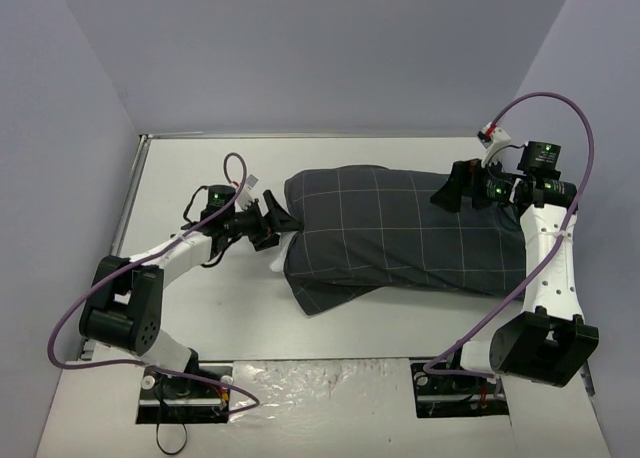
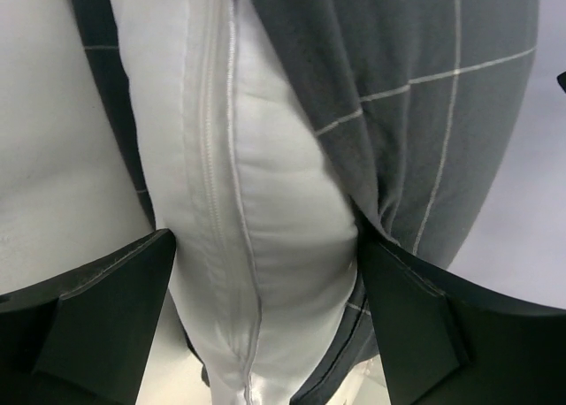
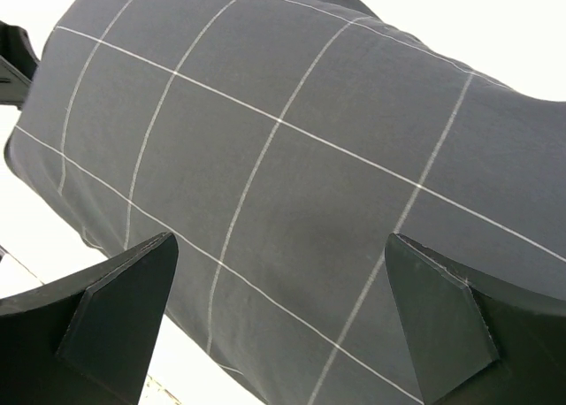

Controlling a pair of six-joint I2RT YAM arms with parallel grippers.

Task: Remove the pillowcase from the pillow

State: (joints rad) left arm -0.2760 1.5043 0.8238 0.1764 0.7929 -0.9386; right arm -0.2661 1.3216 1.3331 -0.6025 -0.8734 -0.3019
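Note:
The pillowcase (image 1: 400,228), dark grey with a pale grid check, lies across the middle of the table with the pillow inside. A strip of the white pillow (image 1: 287,246) shows at its open left end. My left gripper (image 1: 272,223) is at that end. In the left wrist view the left gripper (image 2: 265,237) is open, with the pillow's zipped end (image 2: 265,202) filling the gap and pillowcase (image 2: 424,95) folded back on the right. My right gripper (image 1: 450,192) hovers open over the pillowcase's far right part, and only checked fabric (image 3: 292,157) lies under the right gripper (image 3: 281,237).
The white table (image 1: 200,318) has a metal rim on the left (image 1: 132,188) and purple walls behind and beside it. A crinkled plastic-covered strip (image 1: 320,383) lies between the arm bases at the near edge. Purple cables loop from both arms.

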